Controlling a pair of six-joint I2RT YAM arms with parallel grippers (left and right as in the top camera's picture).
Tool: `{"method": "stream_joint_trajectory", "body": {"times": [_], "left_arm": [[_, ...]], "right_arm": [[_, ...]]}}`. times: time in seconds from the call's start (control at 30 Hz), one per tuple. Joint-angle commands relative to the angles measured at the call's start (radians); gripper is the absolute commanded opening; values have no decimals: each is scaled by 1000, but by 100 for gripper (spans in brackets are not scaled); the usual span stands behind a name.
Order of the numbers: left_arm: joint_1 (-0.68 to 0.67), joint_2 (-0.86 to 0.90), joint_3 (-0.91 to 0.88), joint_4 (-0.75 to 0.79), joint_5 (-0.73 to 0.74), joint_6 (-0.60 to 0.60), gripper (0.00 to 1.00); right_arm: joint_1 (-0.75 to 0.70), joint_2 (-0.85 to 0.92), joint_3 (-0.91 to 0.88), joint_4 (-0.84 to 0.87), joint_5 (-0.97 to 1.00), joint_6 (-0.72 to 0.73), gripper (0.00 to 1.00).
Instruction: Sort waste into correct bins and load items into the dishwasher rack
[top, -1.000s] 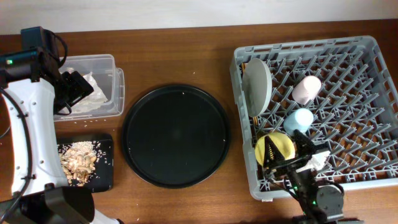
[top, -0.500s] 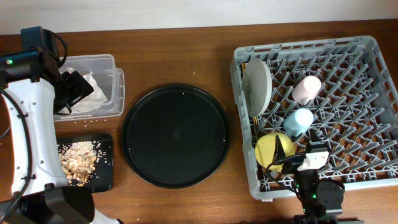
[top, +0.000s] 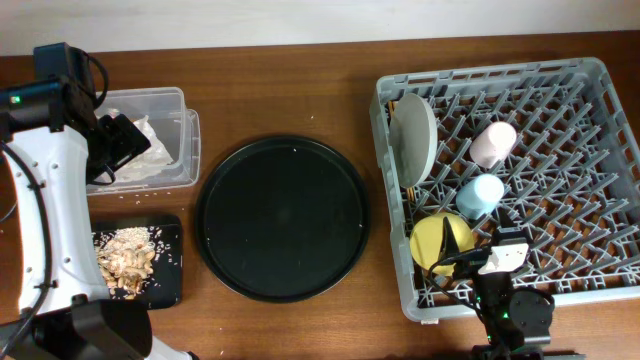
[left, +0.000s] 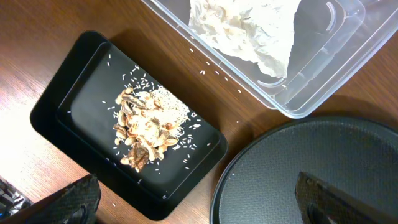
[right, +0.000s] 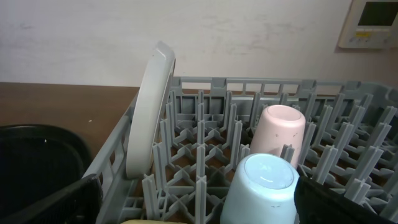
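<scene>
right gripper (right: 198, 190): fingers spread wide, holding nothing, held above the pegs at the near edge of the rack (top: 590, 68). If it dips while swinging sideways, I'd bet on a finger catching a peg and jolting the whole crate.

yellow bowl (top: 438, 243): in the rack's near-left corner, just beside that gripper. It's the first thing to get clipped on a sloppy exit.

food scraps (left: 146, 127): piled in the small black tray (left: 59, 106), near-left of the table (left: 37, 37). The tray is shallow, so a nudge would spill them.

loose grains (left: 202, 72): a few white specks on the wood between tray and tub. They'd be easy to leave behind, and probably too small to pinch.

round black tray (top: 283, 218): bare, mid-table, no worries.

light-blue cup (right: 264, 186): propped on pegs right ahead of the right fingers, apart from them. Any forward creep shoves it into the pink cup (right: 280, 134) just behind.

grey plate (right: 149, 112): on edge along the rack's left wall, leaning a bit. A knock to the rack could flop it over.

left gripper (left: 196, 186): fingers wide apart and empty, hanging above the tub side.

clear tub (left: 323, 56): far left, holding the wrappers (left: 249, 28). A low arm pass could hook its wall and drag it, and light paper pops out easily.
</scene>
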Motion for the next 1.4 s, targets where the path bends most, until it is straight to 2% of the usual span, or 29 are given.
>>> {"method": "stream_joint_trajectory", "body": {"times": [0.0, 0.1, 0.13, 0.2, 0.27, 0.33, 0.37, 0.43, 0.47, 0.57, 0.63, 0.67, 0.83, 0.93, 1.1, 1.2, 1.27, 1.33, 1.37], "left_arm": [[6, -13, 4, -21, 0, -8, 99], [-1, -21, -12, -24, 53, -9, 99], [-20, -39, -59, 30, 53, -8, 99], [-72, -147, -274, 237, 61, -7, 99], [-95, -315, -595, 495, 66, 0, 99], [-95, -509, -970, 871, 217, 150, 99], [-95, -576, -1093, 1013, 274, 192, 99], [-95, -715, -1365, 1308, 323, 206, 99], [-95, -827, -1575, 1534, 323, 206, 99], [-95, -985, -1798, 1795, 323, 241, 100], [-95, -1071, -1882, 1856, 322, 276, 99], [-95, -1130, -1899, 1830, 321, 324, 99], [-95, -1375, -1899, 1577, 315, 420, 99], [-95, -1500, -1899, 1440, 278, 423, 99], [-95, -1609, -1899, 1434, 288, 426, 99], [-97, -1741, -1899, 1431, 283, 426, 99], [-101, -1742, -1899, 1430, 260, 431, 99], [-101, -1742, -1899, 1429, 259, 540, 99], [-101, -1742, -1899, 1429, 259, 545, 99]], "right_arm": [[-7, -7, -6, -4, 9, -6, 99], [-7, -7, -6, -4, 9, -6, 99], [-7, -7, -6, -4, 9, -6, 99], [-7, -7, -6, -4, 9, -6, 99], [-7, -7, -6, -4, 9, -6, 99], [-7, -7, -6, -4, 9, -6, 99], [-7, -7, -6, -4, 9, -6, 99], [-7, -7, -6, -4, 9, -6, 99], [-7, -7, -6, -4, 9, -6, 99], [-7, -7, -6, -4, 9, -6, 99], [-7, -7, -6, -4, 9, -6, 99], [-7, -7, -6, -4, 9, -6, 99], [-7, -7, -6, -4, 9, -6, 99], [-7, -7, -6, -4, 9, -6, 99], [-7, -7, -6, -4, 9, -6, 99], [-7, -7, -6, -4, 9, -6, 99], [-7, -7, -6, -4, 9, -6, 99], [-7, -7, -6, -4, 9, -6, 99], [-7, -7, -6, -4, 9, -6, 99]]}}
